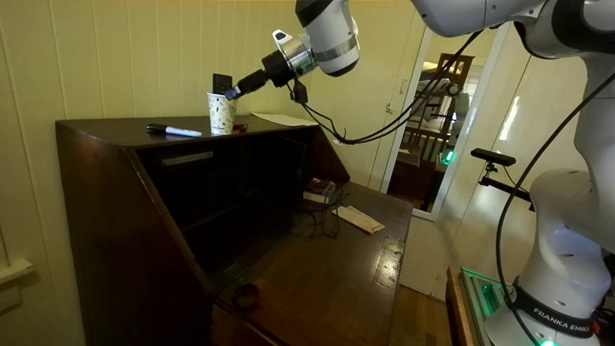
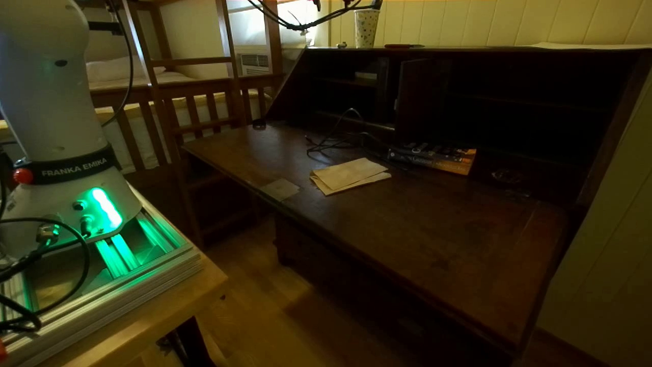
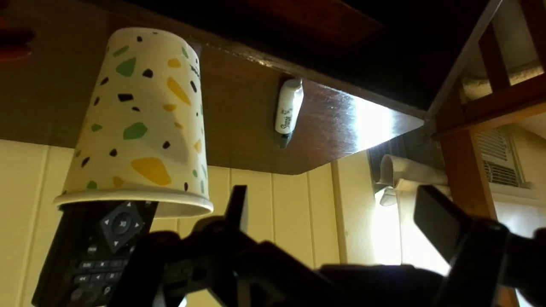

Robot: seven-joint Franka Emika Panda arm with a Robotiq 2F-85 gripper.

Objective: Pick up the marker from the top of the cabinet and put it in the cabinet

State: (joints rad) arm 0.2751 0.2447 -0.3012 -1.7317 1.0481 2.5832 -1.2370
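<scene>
The marker [image 1: 175,130] has a pale body and a black cap. It lies on top of the dark brown cabinet [image 1: 120,230], left of a patterned cup in an exterior view. In the wrist view, which stands upside down, the marker [image 3: 290,106] lies near the edge of the cabinet top [image 3: 239,85], with its dark end hardly showing. The cabinet [image 2: 433,229] also shows in an exterior view with its front panel folded down. My gripper [image 1: 231,93] is above the cabinet top beside the cup's rim. In the wrist view the gripper [image 3: 332,209] is open, with nothing between its fingers.
The white patterned cup [image 1: 221,115] stands on the cabinet top with a black remote [image 1: 222,83] in it. A red item [image 2: 404,46] and paper [image 1: 283,119] lie there too. A book [image 2: 433,157], cables [image 2: 336,140] and folded paper [image 2: 351,174] lie on the front panel.
</scene>
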